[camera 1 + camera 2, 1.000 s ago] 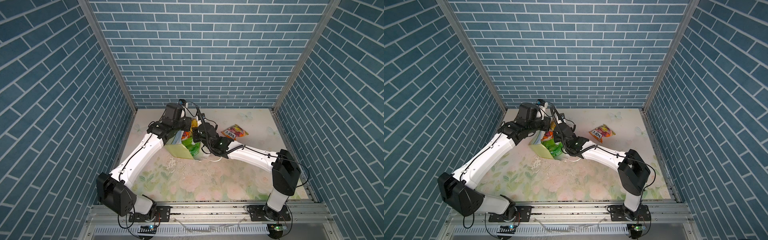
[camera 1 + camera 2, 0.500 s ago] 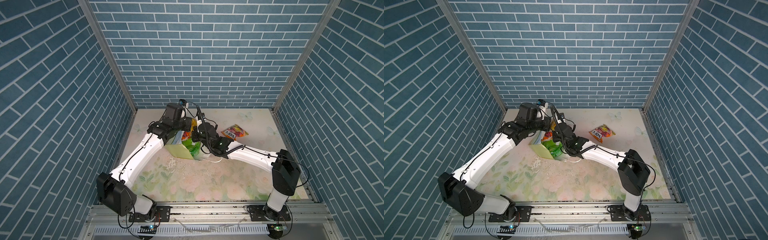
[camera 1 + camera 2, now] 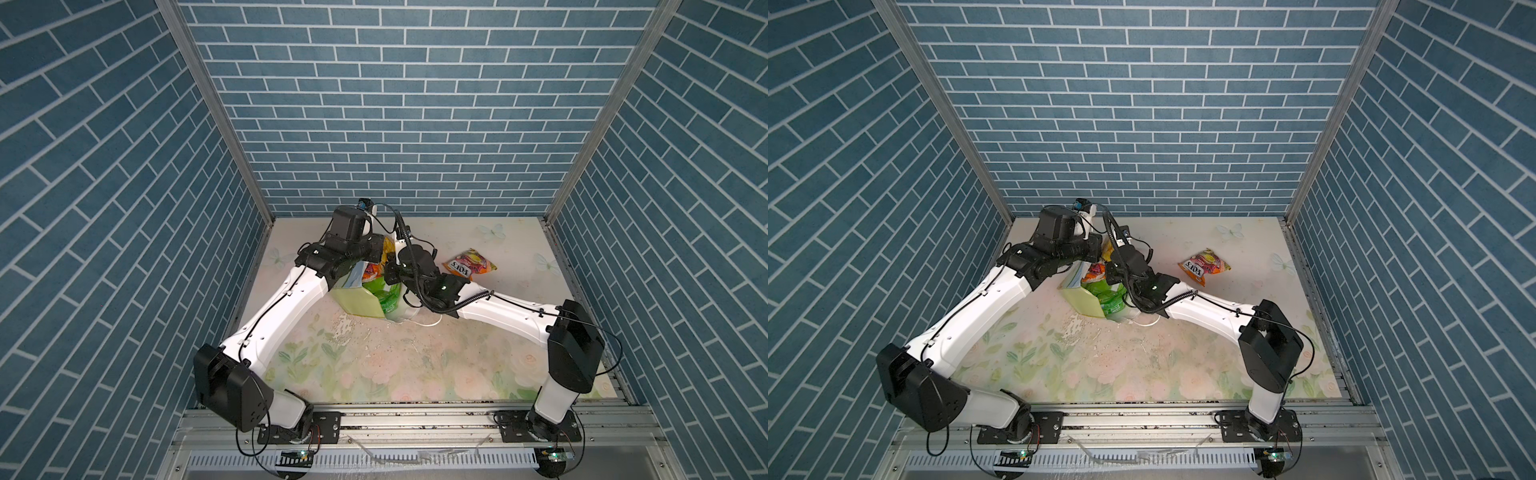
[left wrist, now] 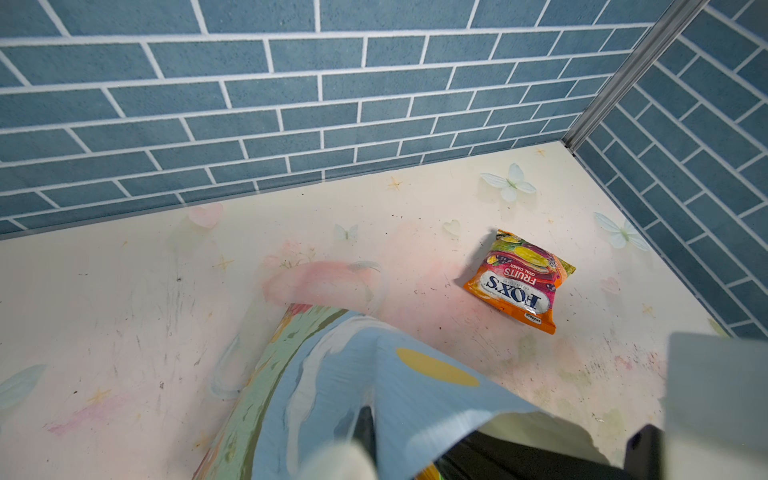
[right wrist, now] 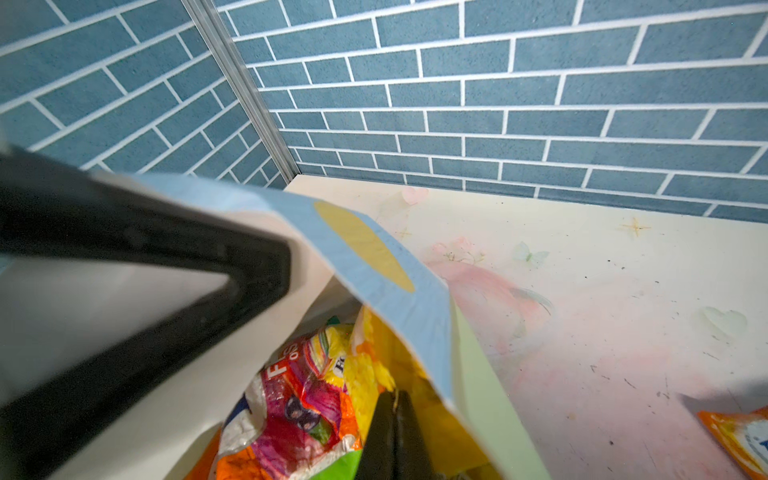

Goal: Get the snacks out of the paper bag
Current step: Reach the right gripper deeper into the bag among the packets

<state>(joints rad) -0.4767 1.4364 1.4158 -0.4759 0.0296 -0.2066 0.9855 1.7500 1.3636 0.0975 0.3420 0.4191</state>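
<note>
The paper bag point(image 3: 359, 305) point(image 3: 1084, 301) lies tilted at the table's middle with its mouth toward the front. My left gripper point(image 4: 365, 428) point(image 3: 374, 249) is shut on the bag's blue painted rim point(image 4: 415, 395) and holds the mouth up. Inside the mouth, my right gripper point(image 5: 395, 432) point(image 3: 390, 273) has its jaws pressed together on the edge of a yellow snack packet point(image 5: 370, 365). Beside it lie a pink-orange FOX'S packet point(image 5: 299, 399) and a green packet point(image 3: 384, 299). Another FOX'S packet point(image 3: 469, 266) point(image 3: 1204, 266) point(image 4: 519, 282) lies on the table right of the bag.
The bag's white cord handle point(image 3: 428, 324) trails on the table below the right wrist. The floral tabletop point(image 3: 395, 374) is walled by blue brick panels at the back and both sides, with the back wall point(image 4: 332, 124) close behind the bag.
My right gripper has shut inside the bag's mouth. Both arms and the bag have hardly moved.
</note>
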